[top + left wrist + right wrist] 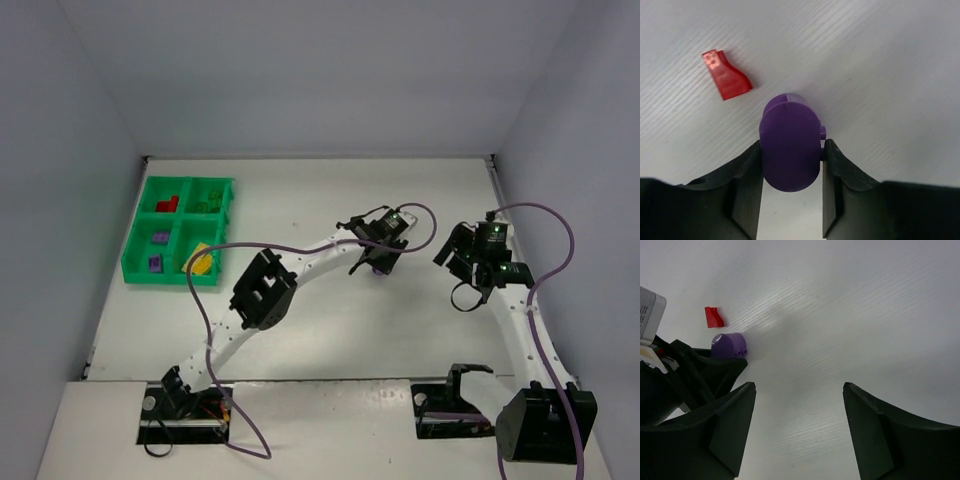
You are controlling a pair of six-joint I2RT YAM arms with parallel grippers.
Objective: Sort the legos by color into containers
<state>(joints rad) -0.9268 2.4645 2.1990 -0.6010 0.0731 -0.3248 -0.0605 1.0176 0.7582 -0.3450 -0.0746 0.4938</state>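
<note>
Purple lego point(790, 130), clamped in the left gripper point(792, 150) (right gripper point(799, 387) gapes empty), could squirt free off its rounded sides.

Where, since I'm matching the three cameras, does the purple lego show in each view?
Top external: purple lego is a sliver right of centre, under the left pincer.
Left wrist: centre, clamped between the pincer's fingers.
Right wrist: left of centre.
Shared landmark: the red lego close by in both wrist views; not findable from above.
</note>
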